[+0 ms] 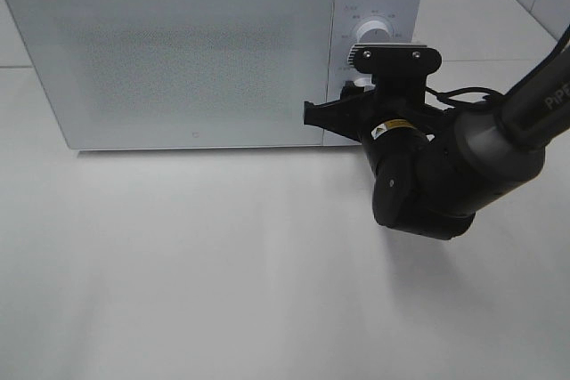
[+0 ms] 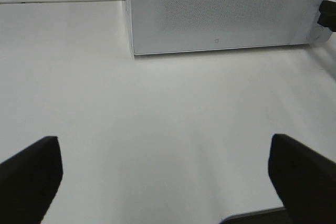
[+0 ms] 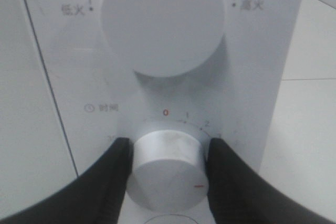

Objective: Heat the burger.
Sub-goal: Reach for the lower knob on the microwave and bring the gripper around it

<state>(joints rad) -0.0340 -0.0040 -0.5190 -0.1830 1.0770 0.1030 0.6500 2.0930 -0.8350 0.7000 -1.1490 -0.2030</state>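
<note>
Burger: not in sight in any view. The microwave (image 1: 196,51) has its door shut, and the frosted, speckled front hides the inside.

Right tool (image 3: 167,150) is clamped on the lower knob (image 3: 167,174), with a black finger (image 3: 113,177) touching each side. The knob's red mark sits low, on the side away from the door. In the high view the gripper covers most of this knob; only a white sliver shows below the upper knob (image 1: 374,33).

Panel text, right wrist view: "低火" and "高火" flank the upper knob, whose red tick points up and whose top is cut by the frame edge. A clock icon with "时间" sits beside the lower knob. The scale reads a red 0, then 1 and 2; the rest is behind the fingers.

The door carries a small logo (image 1: 194,133) low down, too small to read. The right arm (image 1: 525,104) shows "PIPE", cut off at the frame edge; its yellow sticker is unreadable.

Left tool (image 2: 164,145) is spread wide over bare tabletop (image 1: 223,264), well clear of the microwave, holding nothing. Only its two dark fingertips are in frame, and it doesn't appear in the high view.
</note>
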